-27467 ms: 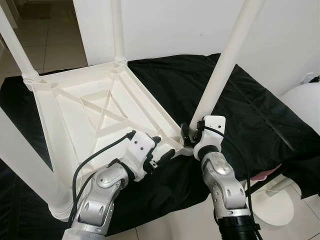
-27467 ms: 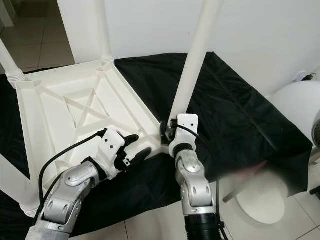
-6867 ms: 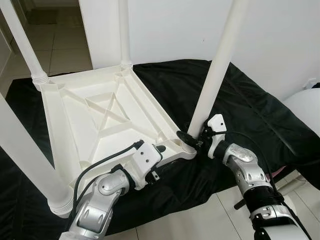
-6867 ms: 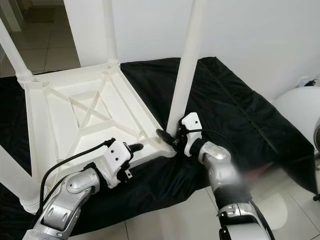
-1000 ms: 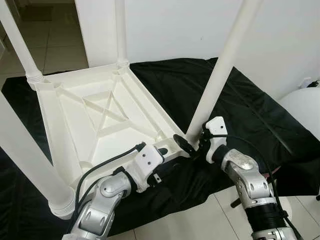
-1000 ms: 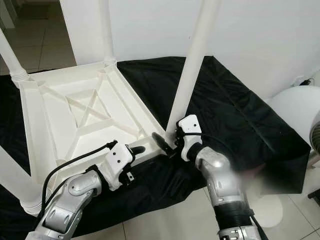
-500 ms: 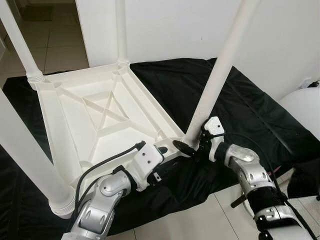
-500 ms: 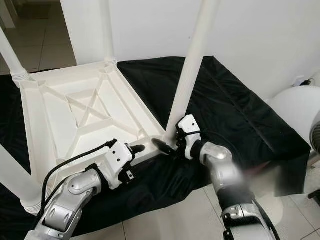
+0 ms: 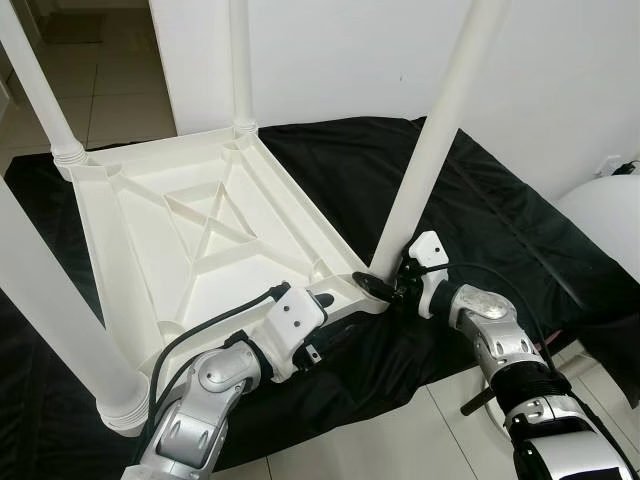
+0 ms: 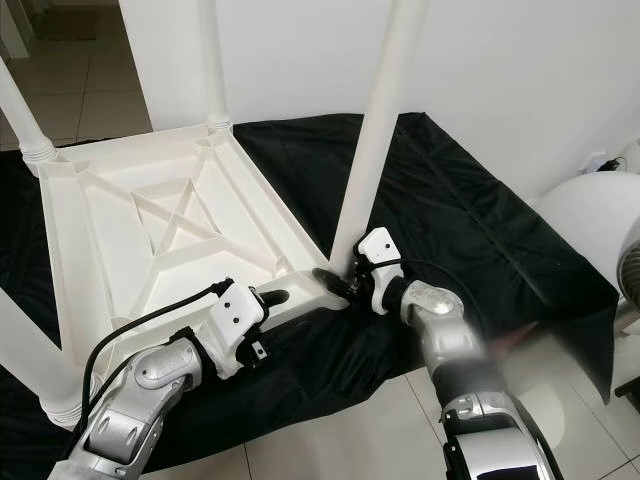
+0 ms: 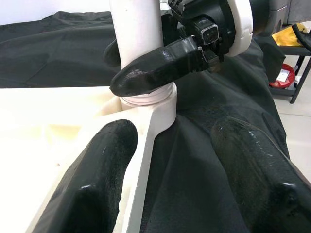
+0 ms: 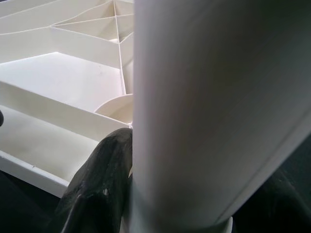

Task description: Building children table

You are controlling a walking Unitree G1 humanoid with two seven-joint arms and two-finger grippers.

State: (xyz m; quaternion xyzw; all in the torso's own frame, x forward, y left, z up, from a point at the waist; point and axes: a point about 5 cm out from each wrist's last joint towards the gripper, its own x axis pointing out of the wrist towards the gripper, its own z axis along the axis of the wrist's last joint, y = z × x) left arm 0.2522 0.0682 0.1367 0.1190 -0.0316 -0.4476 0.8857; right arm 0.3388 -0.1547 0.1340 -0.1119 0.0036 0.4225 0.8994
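Four white legs stick up from the table [image 9: 190,215], which lies upside down on a black cloth [image 9: 500,220] over a raised surface. The right gripper [image 9: 385,287] is at the bottom of the near leg [image 9: 425,150], right where it goes into the table's near corner. Its two black fingers [image 11: 155,65] are closed around the leg, one on each side, touching it. The leg leans a little. The left gripper [image 9: 322,305] is at the table's near edge, just beside that same corner. Its fingers [image 11: 99,160] are spread wide. One sits on the white rim and the other is over the cloth. It has hold of nothing. A round white thing [image 10: 590,215] stands near the cloth.
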